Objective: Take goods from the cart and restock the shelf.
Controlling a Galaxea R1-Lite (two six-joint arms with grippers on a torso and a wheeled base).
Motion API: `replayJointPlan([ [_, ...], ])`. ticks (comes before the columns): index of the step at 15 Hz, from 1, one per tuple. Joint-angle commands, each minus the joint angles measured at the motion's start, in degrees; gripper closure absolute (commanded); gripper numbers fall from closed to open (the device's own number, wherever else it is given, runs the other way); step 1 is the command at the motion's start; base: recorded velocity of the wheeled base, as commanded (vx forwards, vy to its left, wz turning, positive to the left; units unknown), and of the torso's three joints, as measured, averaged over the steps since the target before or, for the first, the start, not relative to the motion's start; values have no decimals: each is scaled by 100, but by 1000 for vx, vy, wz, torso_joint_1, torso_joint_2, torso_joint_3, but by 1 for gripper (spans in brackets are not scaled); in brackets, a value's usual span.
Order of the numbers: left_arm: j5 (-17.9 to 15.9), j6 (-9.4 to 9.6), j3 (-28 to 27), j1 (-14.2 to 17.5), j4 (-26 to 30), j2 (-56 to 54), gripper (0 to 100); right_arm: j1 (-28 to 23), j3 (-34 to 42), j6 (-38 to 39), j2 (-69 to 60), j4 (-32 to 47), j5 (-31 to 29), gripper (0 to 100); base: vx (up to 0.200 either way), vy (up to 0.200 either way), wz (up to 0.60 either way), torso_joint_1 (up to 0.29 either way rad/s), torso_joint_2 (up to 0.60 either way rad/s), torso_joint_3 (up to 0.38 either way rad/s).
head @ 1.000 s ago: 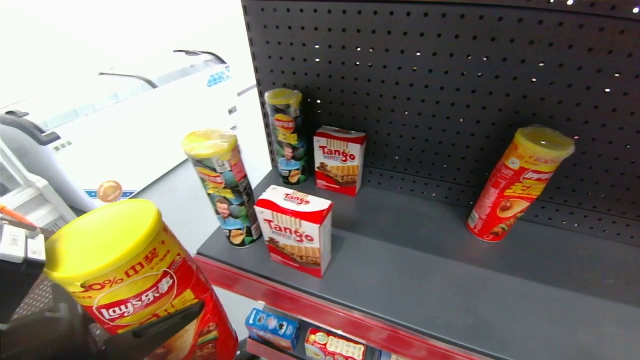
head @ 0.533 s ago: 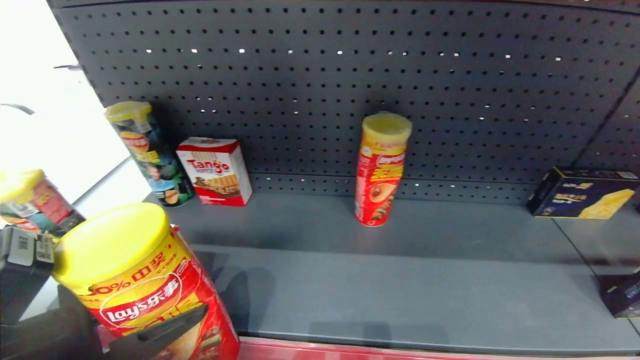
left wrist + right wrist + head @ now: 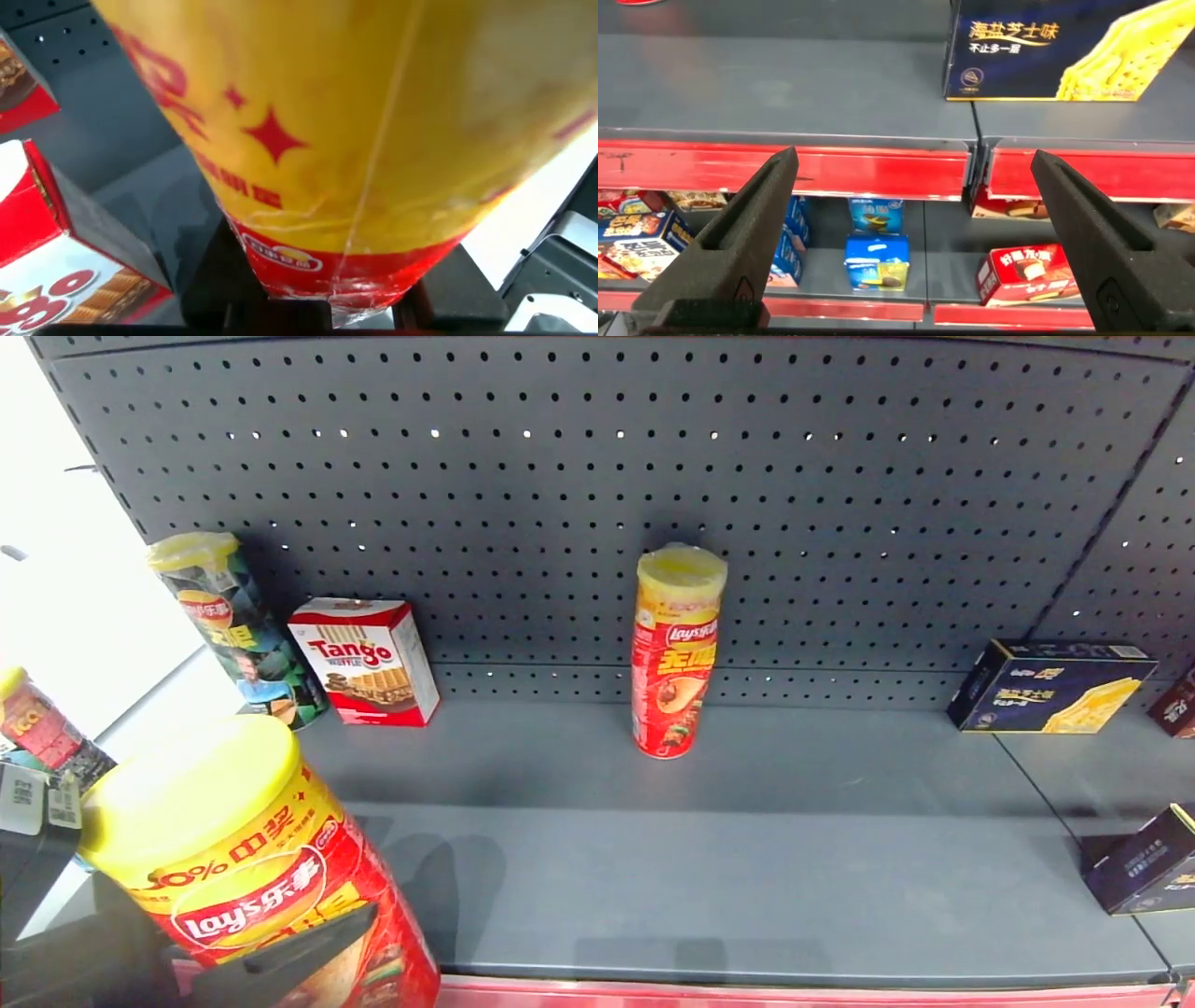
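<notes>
A big red chips can with a yellow lid stands tilted at the lower left of the head view, in front of the grey shelf. My left gripper is shut on its lower body; one black finger crosses its front. In the left wrist view the can looms over the gripper. My right gripper is open and holds nothing, facing the shelf's red front edge below a dark blue box.
On the shelf stand a slim red can, a dark green can, a red-and-white wafer box and two dark blue boxes. Another can is at the far left. A pegboard wall backs the shelf.
The head camera has swung to the right, so the whole shelf picture has shifted left. The held can stays in the same spot in view, still gripped.
</notes>
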Motion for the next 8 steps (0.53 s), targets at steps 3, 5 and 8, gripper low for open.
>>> replayJointPlan([
  [3,-1,8,-49,-5,-3,-61,100,11,0,-2,2,-1,9,0,0,0,0,0,0,0],
  [5,-1,52,-76,-32,-38,-61,100,2,0,-11,2,-1,9,0,0,0,0,0,0,0],
  [8,-10,122,-32,-32,-3,-70,100,2,0,-2,2,-1,9,0,0,0,0,0,0,0],
])
